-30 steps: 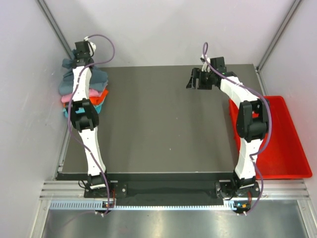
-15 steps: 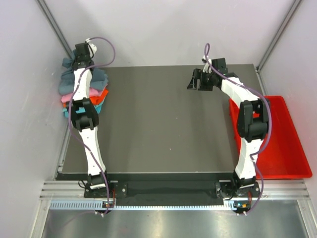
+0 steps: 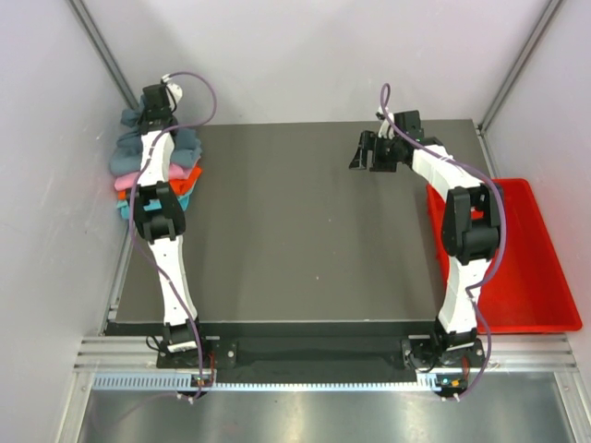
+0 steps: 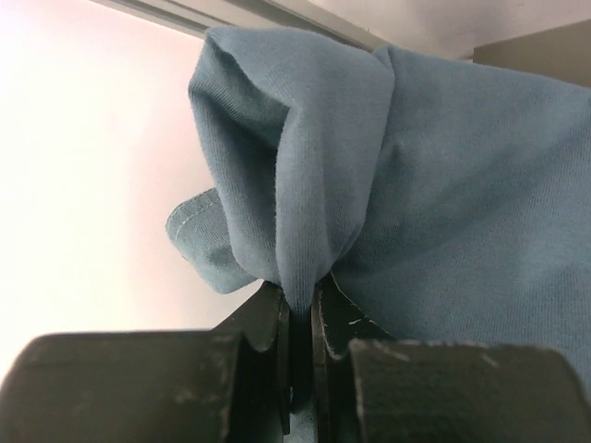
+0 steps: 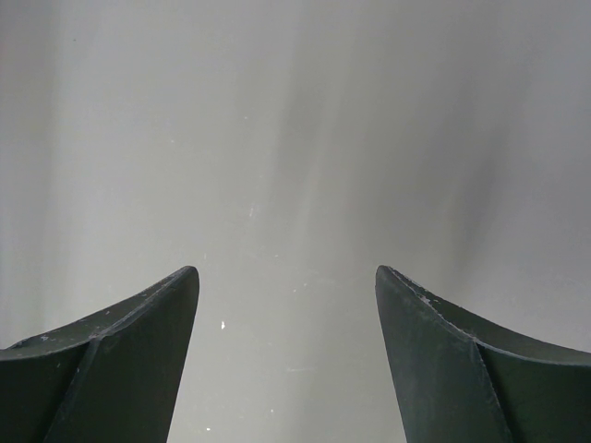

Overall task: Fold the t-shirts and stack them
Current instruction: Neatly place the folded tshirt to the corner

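- Left gripper, top view: sits over the far end of the t-shirt stack, which overhangs the table at its far-left edge. Right gripper is well apart, above bare table.
- Left wrist view: jaws pressed together, pinching one fold of the slate blue-grey t-shirt. Risk, as judged: a tug unfolds it or drags the stack off the edge.
- Right wrist view: jaws spread, nothing between.

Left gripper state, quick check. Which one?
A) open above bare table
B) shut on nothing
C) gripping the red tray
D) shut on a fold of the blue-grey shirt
D: in the left wrist view the left gripper has its jaws nearly together, with a fold of the blue-grey shirt pinched between them.
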Controlling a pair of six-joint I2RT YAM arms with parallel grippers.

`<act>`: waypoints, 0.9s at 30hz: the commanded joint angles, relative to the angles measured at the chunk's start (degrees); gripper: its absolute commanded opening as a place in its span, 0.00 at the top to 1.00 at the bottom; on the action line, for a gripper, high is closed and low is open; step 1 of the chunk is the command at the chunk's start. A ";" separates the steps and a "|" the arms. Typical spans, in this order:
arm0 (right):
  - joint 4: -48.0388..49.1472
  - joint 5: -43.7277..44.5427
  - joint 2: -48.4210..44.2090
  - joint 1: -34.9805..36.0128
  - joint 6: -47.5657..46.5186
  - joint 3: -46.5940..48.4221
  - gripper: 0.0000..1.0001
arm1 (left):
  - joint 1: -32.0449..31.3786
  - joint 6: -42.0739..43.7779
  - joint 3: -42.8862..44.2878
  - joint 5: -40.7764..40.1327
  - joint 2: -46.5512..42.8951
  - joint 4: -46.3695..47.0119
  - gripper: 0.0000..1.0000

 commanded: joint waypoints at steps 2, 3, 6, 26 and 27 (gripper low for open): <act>1.84 -0.03 -3.37 0.27 -0.80 -0.19 0.23 | 0.37 -0.05 2.21 -1.37 0.28 9.90 0.92; 1.93 -0.03 -3.46 0.27 -0.80 -0.19 0.23 | 0.29 -0.49 2.03 -3.30 0.10 11.05 0.82; 1.84 0.14 -3.63 0.27 -1.15 -0.54 0.23 | -0.94 -1.72 -1.37 -4.19 -3.40 16.74 0.64; 2.02 0.50 -4.33 0.70 -1.41 -0.54 0.23 | -15.02 -21.54 -7.73 -5.62 -19.23 2.93 0.36; 2.02 0.41 -4.34 0.70 -1.50 -0.54 0.23 | -14.22 -24.20 -7.20 -3.08 -19.24 0.46 0.36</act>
